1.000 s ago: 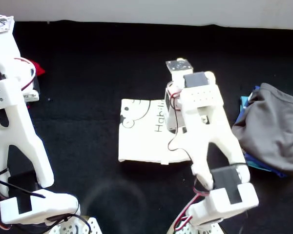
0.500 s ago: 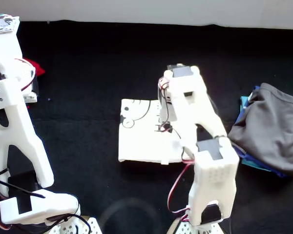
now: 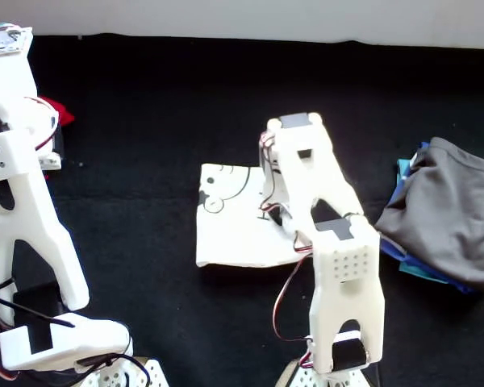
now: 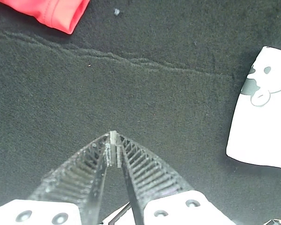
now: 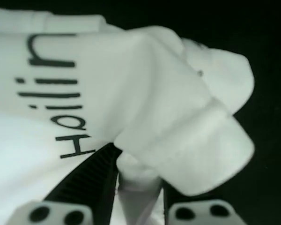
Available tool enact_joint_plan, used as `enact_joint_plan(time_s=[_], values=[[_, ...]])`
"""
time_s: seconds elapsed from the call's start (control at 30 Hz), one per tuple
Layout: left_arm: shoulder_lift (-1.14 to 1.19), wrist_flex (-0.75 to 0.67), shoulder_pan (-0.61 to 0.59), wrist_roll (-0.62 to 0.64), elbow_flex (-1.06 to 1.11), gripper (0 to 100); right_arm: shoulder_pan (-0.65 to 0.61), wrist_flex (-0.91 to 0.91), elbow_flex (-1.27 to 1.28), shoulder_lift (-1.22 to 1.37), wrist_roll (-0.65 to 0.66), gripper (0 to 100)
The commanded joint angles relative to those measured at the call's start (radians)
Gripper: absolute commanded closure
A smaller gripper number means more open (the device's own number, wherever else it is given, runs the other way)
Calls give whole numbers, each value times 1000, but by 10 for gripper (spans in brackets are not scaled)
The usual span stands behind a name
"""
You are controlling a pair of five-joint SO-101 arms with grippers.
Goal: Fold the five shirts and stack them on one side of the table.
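Drawn nearer, the right gripper (image 5: 136,169) pinches an edge of the white shirt (image 3: 235,222), probably to fold it; the left gripper (image 4: 114,143) waits closed.

**Open bench far and centre-left, right side crowded**

Bare black bench (image 3: 161,97) runs across the whole far side. It also lies between the left arm (image 3: 24,210) and the white shirt (image 3: 230,222), leaving room for a gripper to pass. The right arm (image 3: 306,173) stands over the white shirt's right edge and blocks the gap toward the pile of shirts (image 3: 456,210) at the right edge. A red shirt (image 3: 60,113) lies at the far left, just beside the left arm. A bare strip lies nearer than the white shirt, between the two arm bases.
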Motion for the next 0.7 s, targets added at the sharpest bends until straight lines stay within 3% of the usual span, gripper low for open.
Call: enact_joint_plan(time_s=[0.0,0.1,0.3,0.4,0.53,0.67], values=[[-33,-2,-13,-11,-2,991,59,5,-19,4,117,991],[-33,-2,-13,-9,-2,991,97,-4,-31,7,321,991],[-33,-2,-10,-9,-2,991,125,-54,-263,13,922,991],[-33,-2,-7,-9,-2,991,104,-154,-341,13,1160,991],[-33,-2,-7,-9,-2,990,64,-240,-337,19,1356,991],[-33,-2,-7,-9,-2,990,39,-257,-315,62,1386,988]])
